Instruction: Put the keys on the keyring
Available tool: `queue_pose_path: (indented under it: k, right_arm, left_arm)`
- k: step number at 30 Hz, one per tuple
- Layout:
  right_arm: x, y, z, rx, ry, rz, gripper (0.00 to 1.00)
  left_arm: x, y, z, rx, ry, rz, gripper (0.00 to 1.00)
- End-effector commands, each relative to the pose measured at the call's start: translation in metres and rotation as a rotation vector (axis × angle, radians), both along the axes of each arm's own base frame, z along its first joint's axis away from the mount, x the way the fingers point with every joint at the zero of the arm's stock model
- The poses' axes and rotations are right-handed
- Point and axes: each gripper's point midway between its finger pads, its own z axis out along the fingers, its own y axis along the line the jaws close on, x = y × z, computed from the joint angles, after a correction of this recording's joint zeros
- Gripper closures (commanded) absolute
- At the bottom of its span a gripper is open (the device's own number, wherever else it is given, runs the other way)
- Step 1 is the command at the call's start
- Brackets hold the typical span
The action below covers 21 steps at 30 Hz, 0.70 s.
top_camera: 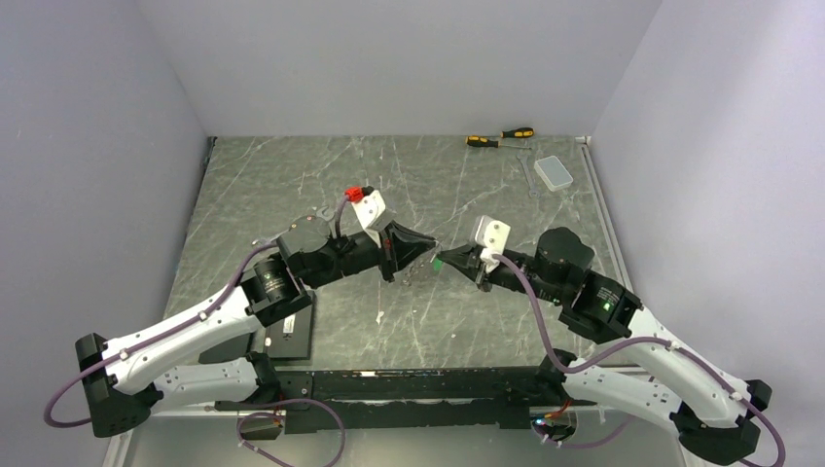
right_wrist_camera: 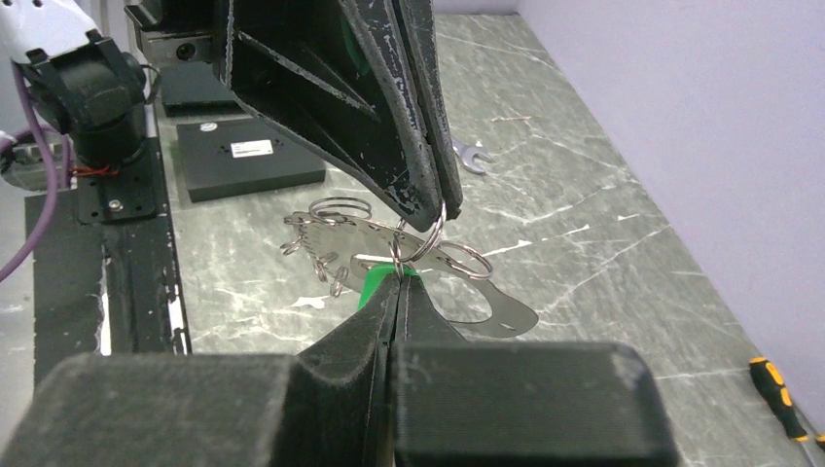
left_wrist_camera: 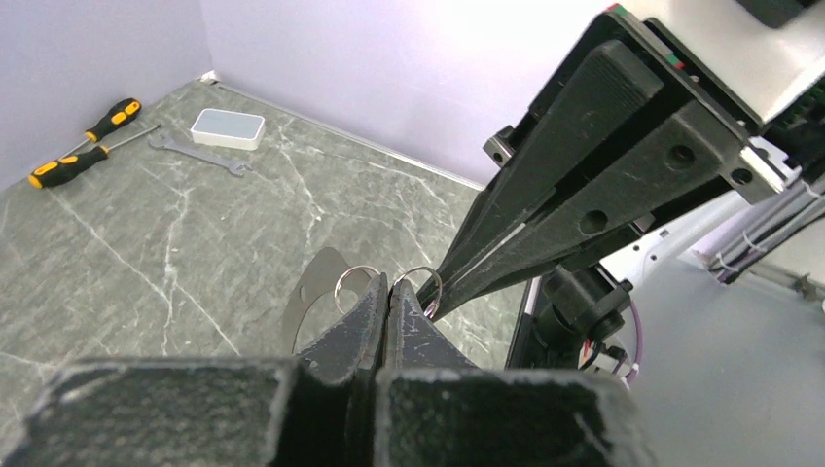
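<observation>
I am clamping my right pincer (right_wrist_camera: pixel 397 292) fully closed on the green-headed key (right_wrist_camera: pixel 375 284). Tip to tip with it, my left pincer (right_wrist_camera: pixel 440 202) is pinching shut on the keyring (right_wrist_camera: pixel 491 313), which is dangling below.

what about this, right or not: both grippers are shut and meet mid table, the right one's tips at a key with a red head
The key has a green head, not red; the right wrist view shows it at the tips of the right gripper. The rest holds.
</observation>
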Motion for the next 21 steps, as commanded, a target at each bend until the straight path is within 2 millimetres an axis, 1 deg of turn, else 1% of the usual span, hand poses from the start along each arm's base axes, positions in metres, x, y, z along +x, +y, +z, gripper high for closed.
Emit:
queue_pose_path:
  k: [1, 5, 11, 16, 19, 21]
  right_arm:
    - [0.002, 0.005, 0.014, 0.000, -0.031, 0.013, 1.00]
    - [0.005, 0.009, 0.011, -0.029, -0.026, 0.016, 1.00]
    - [0.013, 0.011, 0.006, -0.054, -0.030, -0.009, 1.00]
    - [0.020, 0.010, 0.005, -0.043, -0.027, -0.048, 1.00]
    - [0.015, 0.009, 0.012, -0.010, -0.035, -0.036, 1.00]
    - [0.012, 0.008, 0.018, 0.010, -0.040, -0.029, 1.00]
  left_arm:
    - [0.014, 0.012, 0.050, -0.201, 0.000, 0.109, 1.00]
    - [0.022, 0.014, 0.047, -0.196, 0.020, 0.158, 1.00]
    - [0.023, 0.011, 0.046, -0.226, 0.045, 0.153, 1.00]
    - [0.006, 0.006, 0.054, -0.251, -0.037, 0.051, 1.00]
    - [-0.014, 0.002, 0.056, -0.222, -0.115, -0.065, 1.00]
    - [-0.025, 0.001, 0.054, -0.200, -0.158, -0.120, 1.00]
